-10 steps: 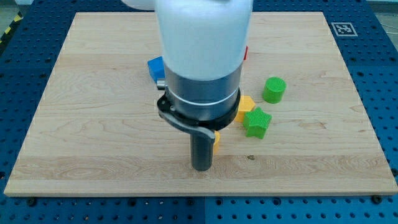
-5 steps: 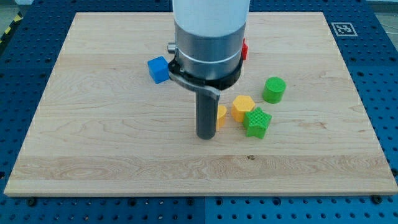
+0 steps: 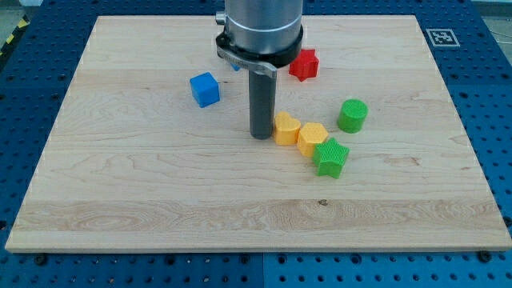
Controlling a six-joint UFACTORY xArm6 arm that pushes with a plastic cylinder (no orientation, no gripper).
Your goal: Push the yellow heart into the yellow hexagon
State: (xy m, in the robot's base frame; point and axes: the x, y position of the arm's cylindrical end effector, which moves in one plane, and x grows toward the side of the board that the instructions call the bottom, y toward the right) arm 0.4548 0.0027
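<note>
my tip [image 3: 261,134], the low end of the straight dark rod, sits on the light wooden board [image 3: 120,192] near the middle, a bit toward the view's top. there is no hand w/ fingers here, just the rod, so nothing is spread, pressed together or pinching. the small yellow heart block [image 3: 286,128] is right by my tip on the view's right, touching it or almost; i can't tell which. the heart's other side is up against the small yellow hexagon block [image 3: 312,138], which sits a bit lower & more to the view's right, so the 2 yellow blocks look like they touch. the green star-shaped block [image 3: 330,157] is tucked against the hexagon on its lower right side. the green round block [image 3: 352,115] stands near, up & to the view's right of the hexagon, w/ a gap between them. the red block [image 3: 303,64], w/ a bumpy star-like shape, is near the view's top, just right of the big grey arm body [image 3: 261,28]. the blue cube [image 3: 205,89] is to the view's left of the rod, apart from it. a tiny bit of another blue thing [image 3: 234,66] peeks out by the arm body; too hidden to tell its shape.
</note>
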